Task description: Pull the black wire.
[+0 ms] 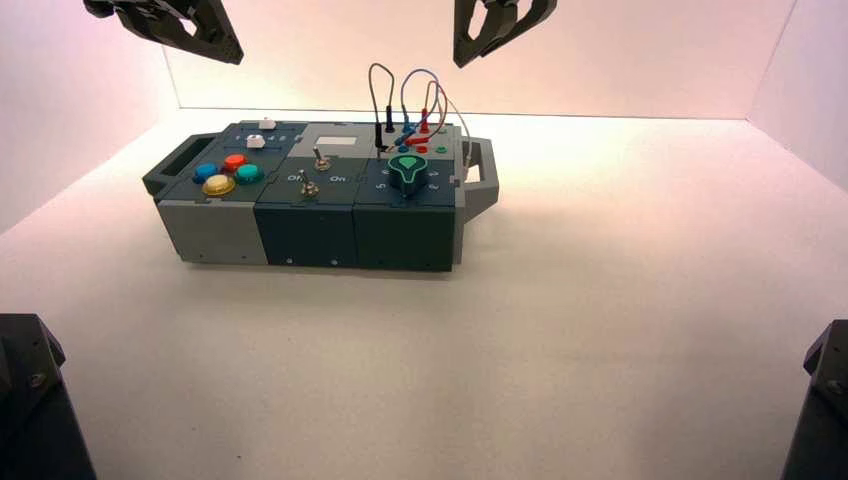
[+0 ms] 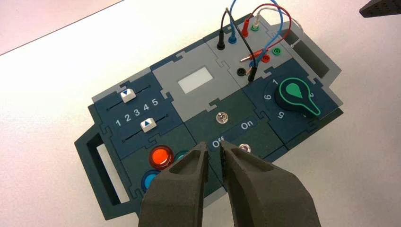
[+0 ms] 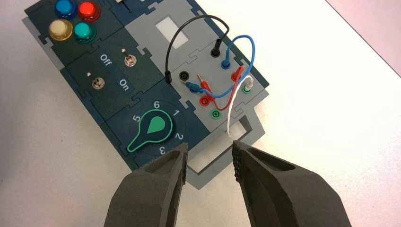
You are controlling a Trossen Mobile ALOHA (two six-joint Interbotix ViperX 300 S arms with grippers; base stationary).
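Black right hand [image 3: 209, 147]: spread wide with nothing in it, up over the box's right side; of your 2 hands it looks the nearer to the wire.
Green-outlined knob [image 3: 156, 124]: on the box's near right panel, between you and the wire in the right wrist view; give it room.
Near black plug [image 3: 168, 77]: out of its socket, just beside the black socket [image 3: 184, 75] in the near row.
Black wire [image 1: 371, 85]: on the box, to the left of your right hand and right of your left hand; a tall, narrow arch standing up from the panel, its span running near to far. You would bring the right hand leftward and set the jaws across that line.
Far black plug [image 3: 216, 48]: upright in the far row, left of the blue plug [image 3: 225, 63]; probably the end you should draw straight up, keeping off the blue wire [image 3: 253, 49].
Left hand [image 2: 214, 147]: over the box's left side, a narrow gap between its fingers, holding nothing; it waits.
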